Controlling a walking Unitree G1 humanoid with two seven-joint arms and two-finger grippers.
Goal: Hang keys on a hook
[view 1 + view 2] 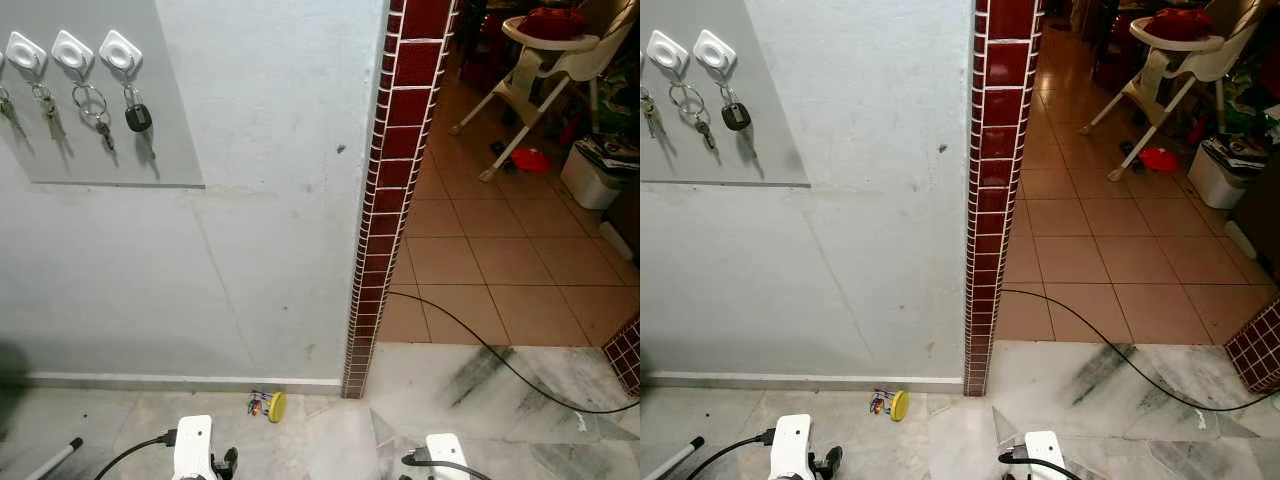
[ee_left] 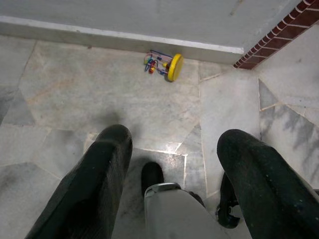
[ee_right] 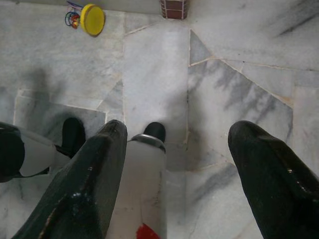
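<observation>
The bead toy on the floor looks light and jangly, best pinched by the yellow disc; both grippers' fingers (image 2: 97, 189) hang spread.

Keys (image 1: 137, 117) hang on hooks (image 1: 120, 50) — pillar (image 1: 390, 190) to their right.

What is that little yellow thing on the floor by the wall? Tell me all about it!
It looks like a small toy: a round yellow disc, probably plastic, tipped on its edge, with thin bent wires carrying red, blue and other coloured beads. It lies on the grey marble floor, close to the white wall and near the foot of the red brick pillar. Nothing is holding it.
</observation>
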